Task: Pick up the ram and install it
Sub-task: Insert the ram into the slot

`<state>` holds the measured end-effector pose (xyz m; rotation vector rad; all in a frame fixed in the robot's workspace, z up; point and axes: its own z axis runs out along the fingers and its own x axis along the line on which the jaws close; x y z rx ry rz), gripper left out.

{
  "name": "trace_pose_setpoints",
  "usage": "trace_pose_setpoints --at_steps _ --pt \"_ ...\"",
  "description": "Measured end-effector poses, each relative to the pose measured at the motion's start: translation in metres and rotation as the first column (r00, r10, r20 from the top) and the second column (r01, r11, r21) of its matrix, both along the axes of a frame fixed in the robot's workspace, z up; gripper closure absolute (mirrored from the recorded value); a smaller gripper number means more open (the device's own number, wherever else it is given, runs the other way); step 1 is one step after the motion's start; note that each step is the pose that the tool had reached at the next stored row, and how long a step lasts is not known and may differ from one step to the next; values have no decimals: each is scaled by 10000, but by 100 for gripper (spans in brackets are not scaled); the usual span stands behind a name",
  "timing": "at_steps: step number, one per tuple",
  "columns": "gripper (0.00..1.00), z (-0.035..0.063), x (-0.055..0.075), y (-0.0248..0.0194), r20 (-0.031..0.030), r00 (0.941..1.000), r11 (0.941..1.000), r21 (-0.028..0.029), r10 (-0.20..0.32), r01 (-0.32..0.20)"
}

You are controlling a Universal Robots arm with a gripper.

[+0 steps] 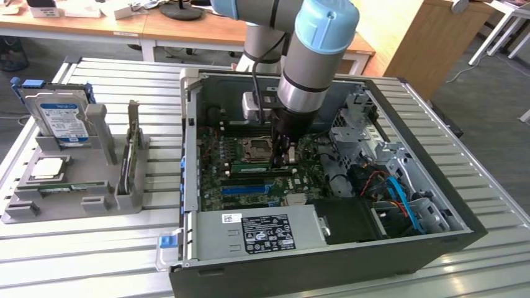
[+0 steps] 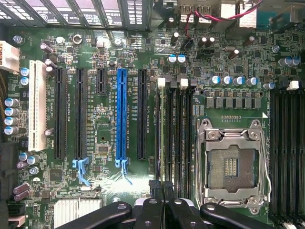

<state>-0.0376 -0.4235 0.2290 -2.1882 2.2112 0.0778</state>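
Observation:
The ram point(image 2: 164, 133) is a thin green stick seen edge-on, standing in the outermost of the black memory slots point(image 2: 181, 133) beside the empty CPU socket point(image 2: 231, 164). In the exterior view the ram point(image 1: 248, 166) shows as a green strip on the motherboard inside the open computer case. My gripper point(image 2: 161, 186) is shut on the end of the stick nearest the wrist camera, its black fingers point(image 2: 153, 191) close together. From outside, the gripper point(image 1: 286, 161) reaches straight down into the case. A second, similar ram stick point(image 1: 74, 186) lies in the grey tray.
The grey tray point(image 1: 49, 208) at the exterior view's left also carries a hard drive point(image 1: 62, 118), a silver CPU point(image 1: 46, 167) and an upright card point(image 1: 130, 155). Expansion slots, one of them blue point(image 2: 121, 114), lie beside the memory slots. Case walls point(image 1: 188, 143), cables and the drive cage point(image 1: 389, 180) surround the board.

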Motion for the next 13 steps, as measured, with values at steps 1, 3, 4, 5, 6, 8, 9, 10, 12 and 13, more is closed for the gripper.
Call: trace_pose_setpoints --at_steps 1,3,4,5,6,8,9,10,12,13 --pt "88 -1 0 0 0 10000 10000 0 0 0" --pt "88 -4 0 0 0 10000 10000 1 0 0" --pt "88 -7 0 0 1 10000 10000 3 0 0" --pt "88 -10 0 0 1 10000 10000 2 0 0" --pt "88 -13 0 0 1 10000 10000 2 0 0" --pt "88 -21 0 0 0 10000 10000 0 0 0" --pt "88 -25 0 0 0 10000 10000 0 0 0" --pt "88 -29 0 1 0 10000 10000 0 0 0" --pt "88 -39 0 1 0 10000 10000 -1 -1 1" --pt "88 -45 0 1 0 10000 10000 -1 -1 1"
